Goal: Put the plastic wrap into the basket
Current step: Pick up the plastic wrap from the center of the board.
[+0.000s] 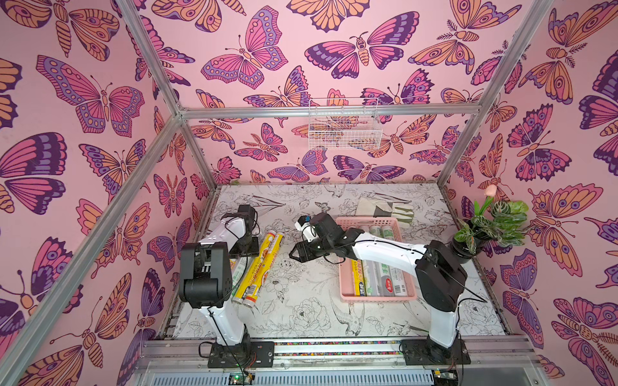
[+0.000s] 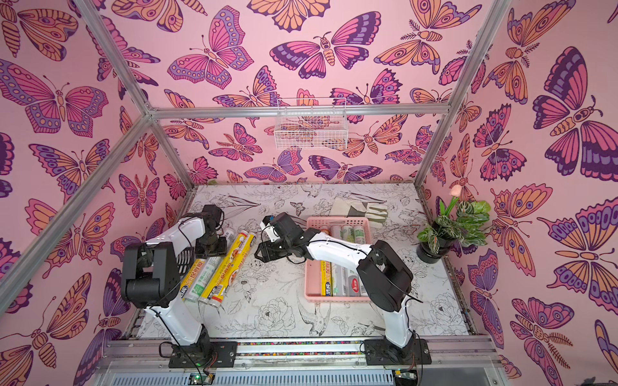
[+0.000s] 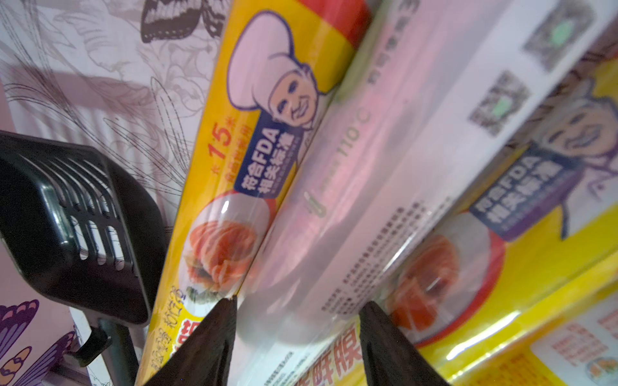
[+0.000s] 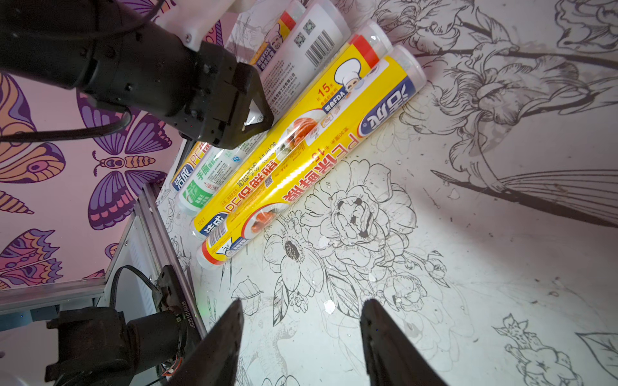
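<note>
Pink butterfly walls [image 1: 301, 50] close in a table [image 1: 301, 294] printed with line-drawn flowers, and your work is at its left side, where several rolls of plastic wrap [image 4: 301, 140] lie side by side, touching, near the left arm's base. Your left claw [image 3: 299, 300] is down on that pile with its fingertips [image 3: 220, 327] wedged into the seams on either side of a whitish-clear roll [image 3: 351, 167], which has a yellow roll [image 3: 254, 117] against each flank. The views do not show whether the jaws are pinching or only straddling it. Close firmly before you lift, because the wrapper looks glossy and likely to slip. Raise it straight up so that the neighbours do not roll toward the black slotted scoop [image 3: 77, 207] just beside them. Your right claw [image 4: 302, 302] hangs over bare table between the pile and the basket [image 1: 378, 298], jaws apart and empty. Its arm [image 1: 384, 249] crosses above the basket, where other rolls [image 1: 378, 230] already lie lengthwise. Move that arm aside, or use it to take the roll. Turn the roll parallel to the basket's long walls before lowering. The fit looks close end to end, so a skewed roll would probably perch on the rim.
</note>
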Available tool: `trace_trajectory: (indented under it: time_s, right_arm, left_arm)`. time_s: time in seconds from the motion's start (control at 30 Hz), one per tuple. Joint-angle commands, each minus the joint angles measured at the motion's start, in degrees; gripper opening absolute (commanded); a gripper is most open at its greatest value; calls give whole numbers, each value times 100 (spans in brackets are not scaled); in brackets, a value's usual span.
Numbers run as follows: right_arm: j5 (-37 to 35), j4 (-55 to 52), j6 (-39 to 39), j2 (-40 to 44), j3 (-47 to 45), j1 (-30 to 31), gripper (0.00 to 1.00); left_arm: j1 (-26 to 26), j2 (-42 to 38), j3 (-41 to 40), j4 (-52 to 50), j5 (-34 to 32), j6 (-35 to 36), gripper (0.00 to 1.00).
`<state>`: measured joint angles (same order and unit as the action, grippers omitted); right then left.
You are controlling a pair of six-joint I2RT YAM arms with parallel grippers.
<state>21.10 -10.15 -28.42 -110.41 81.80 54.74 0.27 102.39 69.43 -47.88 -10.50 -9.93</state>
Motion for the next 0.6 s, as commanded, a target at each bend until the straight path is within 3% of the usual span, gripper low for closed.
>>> trace_trajectory:
  time_s: [0.0,0.23,0.57]
  right_arm:
    - [18,-46,91,143,7,11,60]
    - [10,-53,78,140,-10,10,60]
    - [-7,-40,64,124,-6,10,60]
  left_arm:
    - [-16,209,24,-47,674,-78,63]
    - [-24,354,26,-37,715,-167,59]
    - [-157,573,107,-1,628,-207,69]
